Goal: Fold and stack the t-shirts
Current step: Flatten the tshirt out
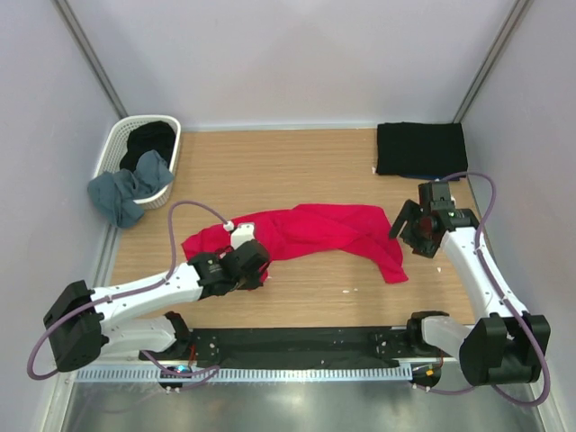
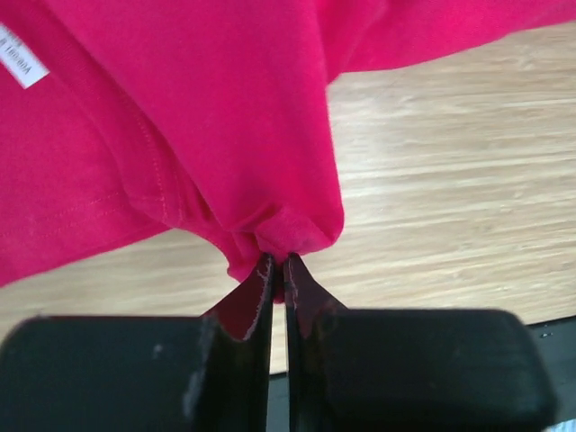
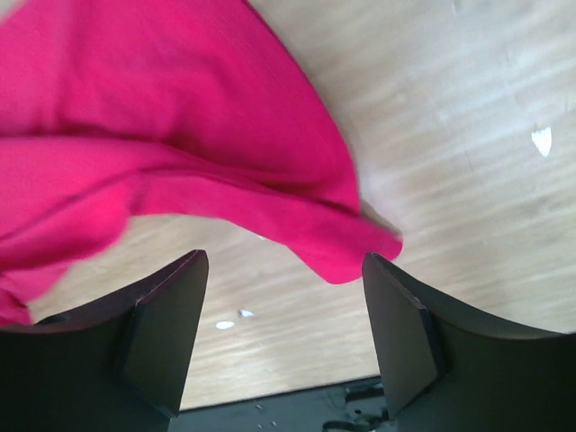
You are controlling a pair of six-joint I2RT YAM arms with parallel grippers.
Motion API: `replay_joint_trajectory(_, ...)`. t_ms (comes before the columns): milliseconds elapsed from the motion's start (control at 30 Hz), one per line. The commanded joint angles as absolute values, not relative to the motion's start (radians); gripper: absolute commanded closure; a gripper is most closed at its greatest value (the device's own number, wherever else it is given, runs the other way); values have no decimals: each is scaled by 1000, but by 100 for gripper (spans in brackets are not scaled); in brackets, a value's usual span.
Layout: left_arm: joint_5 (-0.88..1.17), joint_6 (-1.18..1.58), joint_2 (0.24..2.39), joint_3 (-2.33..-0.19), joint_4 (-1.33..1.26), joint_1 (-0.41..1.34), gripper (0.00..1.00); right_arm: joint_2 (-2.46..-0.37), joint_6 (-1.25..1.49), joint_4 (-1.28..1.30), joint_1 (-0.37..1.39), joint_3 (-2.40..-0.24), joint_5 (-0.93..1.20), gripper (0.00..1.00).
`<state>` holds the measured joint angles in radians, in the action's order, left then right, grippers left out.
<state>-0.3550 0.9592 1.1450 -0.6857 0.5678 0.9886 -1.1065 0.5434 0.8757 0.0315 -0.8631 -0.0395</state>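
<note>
L fingers point(image 2: 256, 301) pinch red tee point(image 1: 306, 229) edge; R fingers point(image 3: 166, 333) wide, empty. Basket point(image 1: 115, 144) far-left, grey-blue tee point(image 1: 126, 191) draped over rim, black tee point(image 1: 148, 139) inside part-hidden; folded black tee point(image 1: 420, 148) far-right.

plain crimson-red t-shirt point(image 1: 310, 229) on a pale wood-grain table point(image 1: 297, 171). black t-shirt point(image 1: 421, 148) at its far right corner. grey-blue t-shirt point(image 1: 121, 193) over a white lattice basket point(image 1: 112, 148).
</note>
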Motion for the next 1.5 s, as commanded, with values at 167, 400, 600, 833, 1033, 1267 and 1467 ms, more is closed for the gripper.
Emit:
replay_joint_trajectory(167,-541,1127,908,-742,834,994,13,-1229,532,700,34,-950,52,24)
replay_joint_trajectory(400,-422,1025,913,-733,647,706,10,-1311,534,627,57,-946,100,24)
replay_joint_trajectory(600,-232,907,1040,-727,453,464,33,-1351,528,603,83,-942,120,25)
replay_joint_trajectory(833,-176,913,1186,-769,350,448,46,-1390,520,594,94,-946,130,25)
replay_joint_trajectory(1033,-212,948,1252,-695,292,427,45,-1405,512,594,98,-951,126,25)
replay_joint_trajectory(1267,-213,974,1201,-545,163,370,47,-1405,499,600,100,-951,121,25)
replay_joint_trajectory(1467,-170,957,1200,-503,63,334,50,-1408,499,600,106,-954,123,25)
